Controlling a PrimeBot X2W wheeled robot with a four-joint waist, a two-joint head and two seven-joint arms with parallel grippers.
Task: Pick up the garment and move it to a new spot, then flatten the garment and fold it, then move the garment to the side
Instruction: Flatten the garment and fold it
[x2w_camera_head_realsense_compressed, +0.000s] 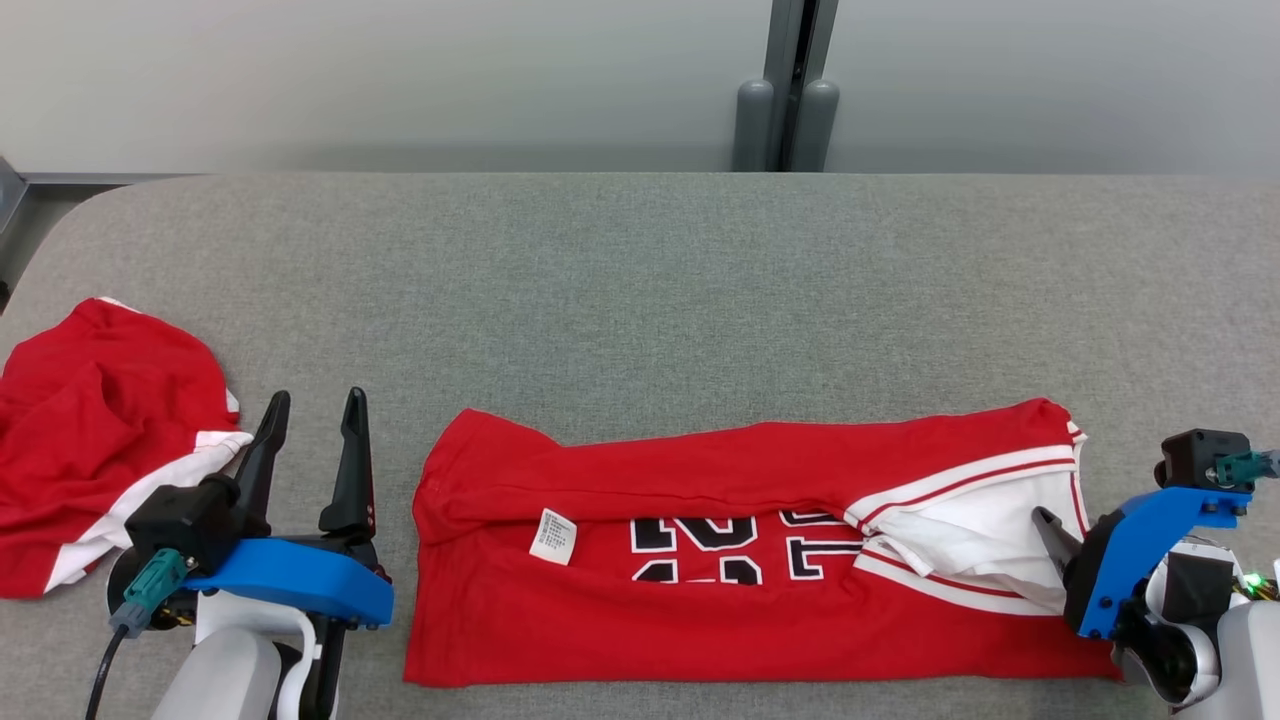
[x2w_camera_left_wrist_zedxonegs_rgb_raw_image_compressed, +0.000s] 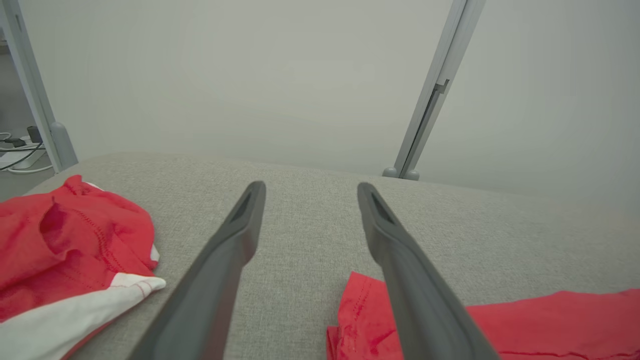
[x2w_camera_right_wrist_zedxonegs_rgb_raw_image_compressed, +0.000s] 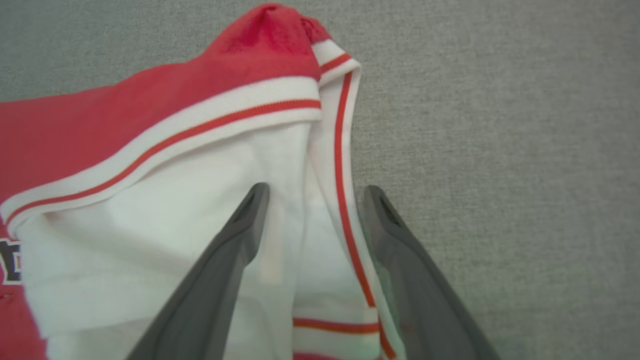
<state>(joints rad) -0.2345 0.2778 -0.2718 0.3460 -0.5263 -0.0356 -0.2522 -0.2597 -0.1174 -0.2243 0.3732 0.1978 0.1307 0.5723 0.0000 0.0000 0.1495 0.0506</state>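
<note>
1. The red garment (x2w_camera_head_realsense_compressed: 700, 560) lies part-folded near the front edge of the table (x2w_camera_head_realsense_compressed: 640, 280).
2. It is light, limp and probably slippery; pinch its striped white end.
3. The left gripper (x2w_camera_head_realsense_compressed: 318, 396) and right gripper (x2w_camera_right_wrist_zedxonegs_rgb_raw_image_compressed: 316, 189) gape wide and empty, the right poised over that end.

This looked like a robot lab or test room, not a home. A broad table (x2w_camera_head_realsense_compressed: 640, 250) covered in plain grey cloth stood against bare, pale partition panels (x2w_camera_head_realsense_compressed: 400, 80), which met at a grey metal post (x2w_camera_head_realsense_compressed: 785, 50) with rounded feet. Beyond the table's corner, loose cables (x2w_camera_left_wrist_zedxonegs_rgb_raw_image_compressed: 15, 144) lay on the floor (x2w_camera_left_wrist_zedxonegs_rgb_raw_image_compressed: 12, 186) next to a second post (x2w_camera_left_wrist_zedxonegs_rgb_raw_image_compressed: 30, 85).
</note>
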